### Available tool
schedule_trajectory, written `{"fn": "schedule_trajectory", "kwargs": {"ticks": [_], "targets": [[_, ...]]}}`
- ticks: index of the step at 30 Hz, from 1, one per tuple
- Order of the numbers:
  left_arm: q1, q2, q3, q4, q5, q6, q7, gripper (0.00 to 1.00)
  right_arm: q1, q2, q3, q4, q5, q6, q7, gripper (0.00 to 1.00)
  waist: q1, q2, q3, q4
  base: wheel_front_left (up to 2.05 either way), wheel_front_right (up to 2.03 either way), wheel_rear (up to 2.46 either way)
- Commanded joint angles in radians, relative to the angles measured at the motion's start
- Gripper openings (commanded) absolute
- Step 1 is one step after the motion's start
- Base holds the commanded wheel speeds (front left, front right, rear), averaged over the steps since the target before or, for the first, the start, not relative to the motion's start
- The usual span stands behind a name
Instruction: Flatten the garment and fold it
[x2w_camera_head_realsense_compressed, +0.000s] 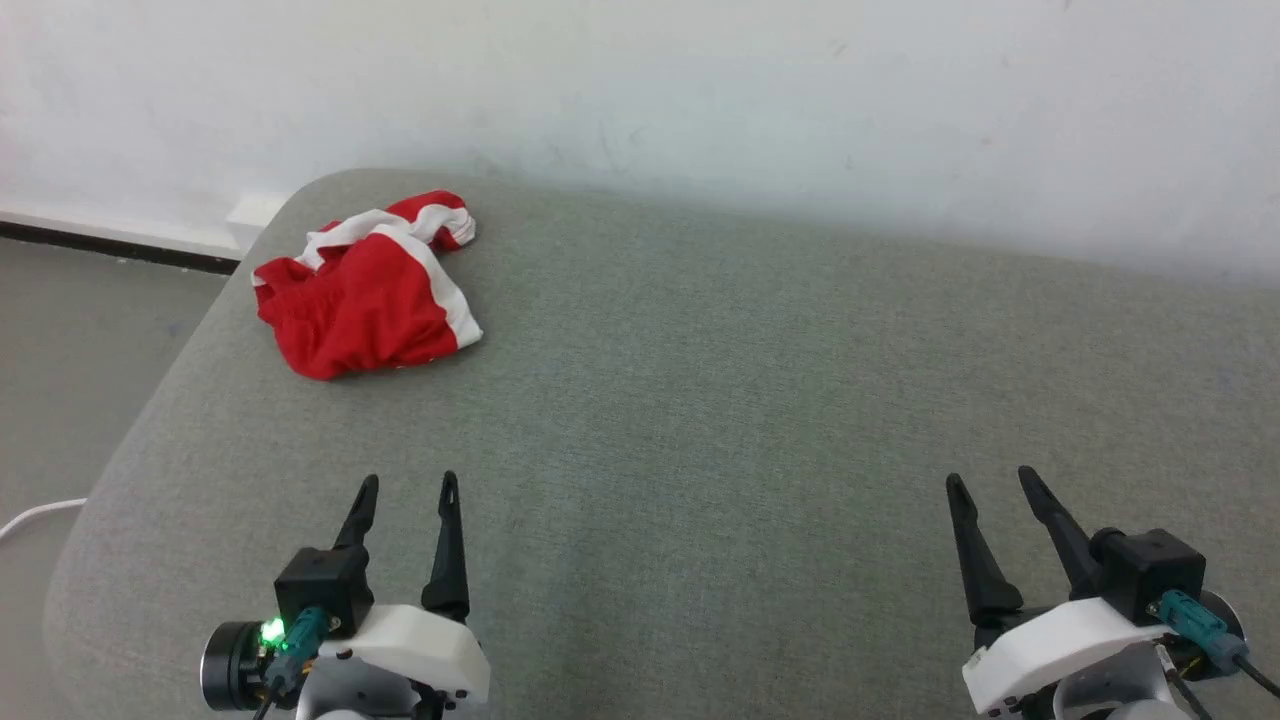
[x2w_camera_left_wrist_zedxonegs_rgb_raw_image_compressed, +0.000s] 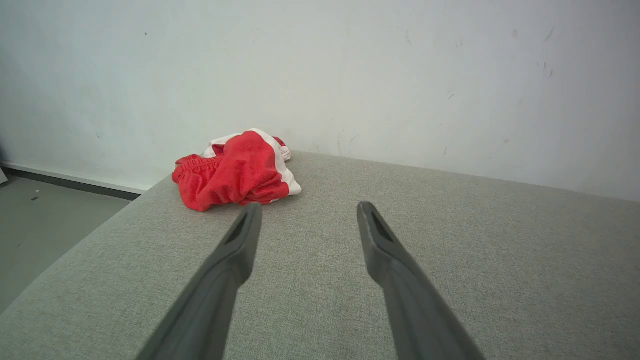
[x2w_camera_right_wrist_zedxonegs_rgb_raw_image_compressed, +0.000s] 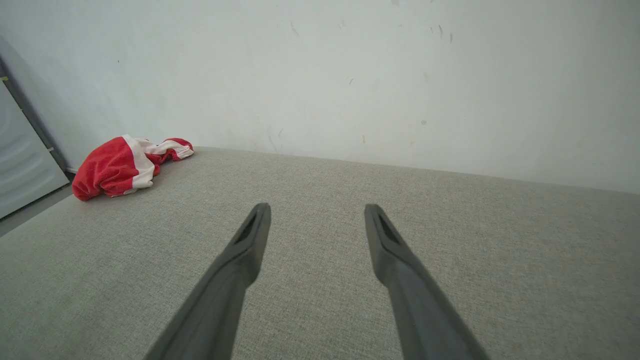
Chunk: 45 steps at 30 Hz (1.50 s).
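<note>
The garment (x2w_camera_head_realsense_compressed: 365, 287), red shorts with white stripes, lies crumpled in a heap near the far left corner of the grey fabric surface (x2w_camera_head_realsense_compressed: 760, 400). Its print is hidden in the folds. It also shows ahead of the left fingers as a bunched red heap (x2w_camera_left_wrist_zedxonegs_rgb_raw_image_compressed: 235, 172), and far to the left in the right wrist view (x2w_camera_right_wrist_zedxonegs_rgb_raw_image_compressed: 122, 167). My left gripper (x2w_camera_head_realsense_compressed: 410, 485) hovers open near the front edge, well short of the shorts. My right gripper (x2w_camera_head_realsense_compressed: 990, 478) is open at the front right, far from them. Both hold nothing.
A white wall (x2w_camera_head_realsense_compressed: 700, 90) rises right behind the surface. The surface's rounded left edge drops to a grey floor (x2w_camera_head_realsense_compressed: 70, 370), where a white cable (x2w_camera_head_realsense_compressed: 35, 515) lies. A pale grey panel (x2w_camera_right_wrist_zedxonegs_rgb_raw_image_compressed: 20, 165) stands at the left.
</note>
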Motion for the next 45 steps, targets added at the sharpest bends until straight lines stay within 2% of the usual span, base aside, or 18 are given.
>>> {"fn": "schedule_trajectory", "kwargs": {"ticks": [1,32,45], "targets": [[0.014,-0.001,-0.002,0.006,-0.007,0.007,-0.013,1.0,0.012,0.002,0.005,0.009,0.012,-0.001,-0.011,1.0,0.0,0.0,-0.003,0.016,0.0,0.0,0.0],[0.032,-0.001,-0.019,0.034,-0.056,0.04,-0.077,1.0,0.034,0.002,0.03,0.068,0.065,-0.001,-0.076,1.0,0.0,0.0,-0.012,0.148,0.0,0.0,0.0],[0.035,-0.002,-0.038,0.047,-0.077,0.056,-0.102,1.0,0.039,0.003,0.026,0.092,0.052,-0.001,-0.101,1.0,0.0,0.0,-0.012,0.194,0.0,0.0,0.0]]}}
